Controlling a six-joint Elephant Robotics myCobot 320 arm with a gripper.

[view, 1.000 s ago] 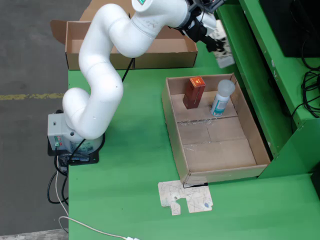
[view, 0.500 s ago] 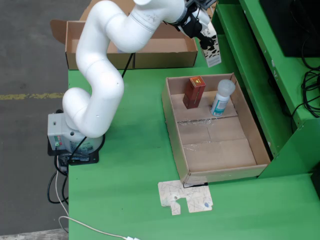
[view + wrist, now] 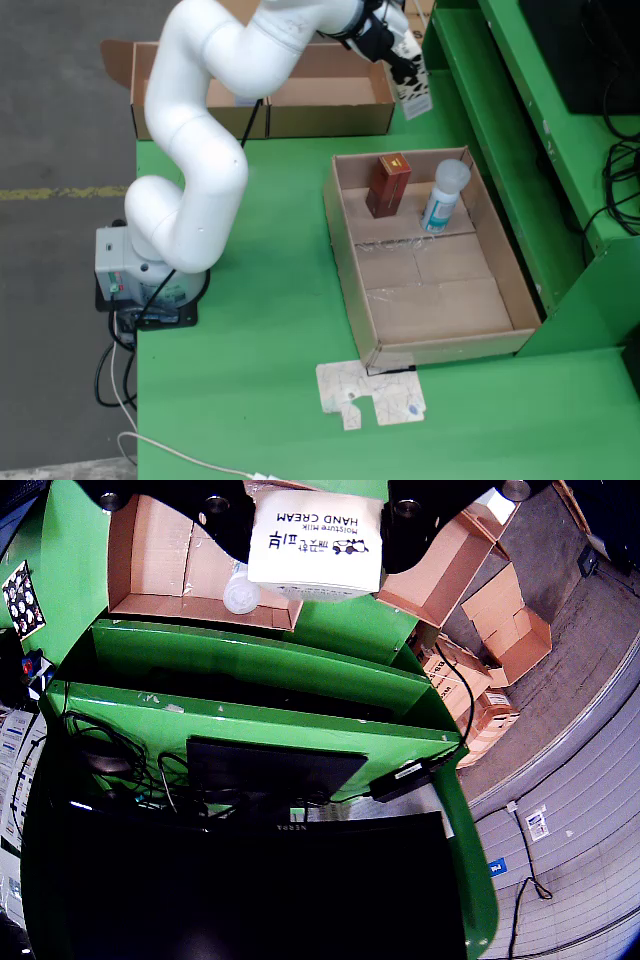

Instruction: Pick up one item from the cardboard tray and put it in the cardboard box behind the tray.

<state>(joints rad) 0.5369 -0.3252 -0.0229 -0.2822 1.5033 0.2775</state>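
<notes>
In the fixed view, starting at the left, my base (image 3: 140, 275) is sitting at the edge of the green table (image 3: 270, 330), and my white arm (image 3: 200, 120) is arching up and over toward the top of the picture. Behind the table's far edge the cardboard box (image 3: 330, 110) is lying open, with my arm crossing in front of it. Further right, my gripper (image 3: 395, 45) is hanging above the box's right end, and I am clamping a white hand cream carton (image 3: 412, 88) with black cow patches, tilted, its lower end just past the box's right corner. Below it, on the table, the cardboard tray (image 3: 425, 300) is holding a brown box (image 3: 388, 185) standing at its far end and, just to the right, a white bottle (image 3: 442, 195) leaning near the far right corner. A flat cardboard scrap (image 3: 372, 393) is lying in front of the tray.

In the view riding on me, my two black fingers (image 3: 225, 520) are pressing the carton (image 3: 315, 540) from both sides, its printed face turned upside down. The tray (image 3: 160, 570) is showing behind, with the bottle's cap (image 3: 240, 595) peeking out.
</notes>
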